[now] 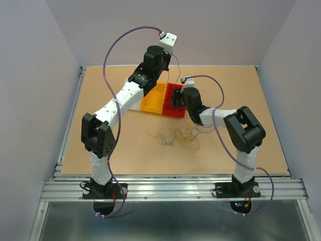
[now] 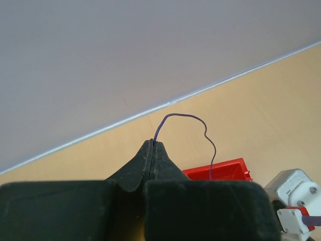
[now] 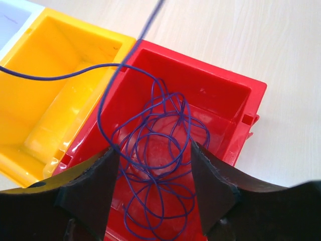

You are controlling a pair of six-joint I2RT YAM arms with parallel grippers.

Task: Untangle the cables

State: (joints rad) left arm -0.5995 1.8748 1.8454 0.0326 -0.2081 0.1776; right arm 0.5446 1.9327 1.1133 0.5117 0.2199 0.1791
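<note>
The left fingers point(image 2: 145, 163) are pressing tightly together on the tip of the purple cable point(image 3: 160, 130), holding it high above the desk point(image 1: 100, 85) near the back wall. From that pinch the strand is arching up, kinking once and dropping towards the red bin point(image 3: 235, 100) (in the overhead view it is showing only as a hair-thin dark line).

Most of the purple cable is lying as a loose coil of overlapping loops on the floor of the red bin. One length is running out over the rim and across the yellow bin point(image 3: 50, 105) beside it.

The right fingers point(image 3: 95, 186) are hovering just above the red bin, standing apart and gripping nothing. The coil is showing in the gap between them, and one strand is passing close by one pad; whether it is touching cannot be told.

A white bin point(image 3: 12, 20) is sitting against the far side of the yellow one, and a faint mark on its floor is too small to read.

The yellow and blue cables point(image 1: 176, 136) are lying in a loose tangle on the bare desk in front of the bins, between the two arms.
</note>
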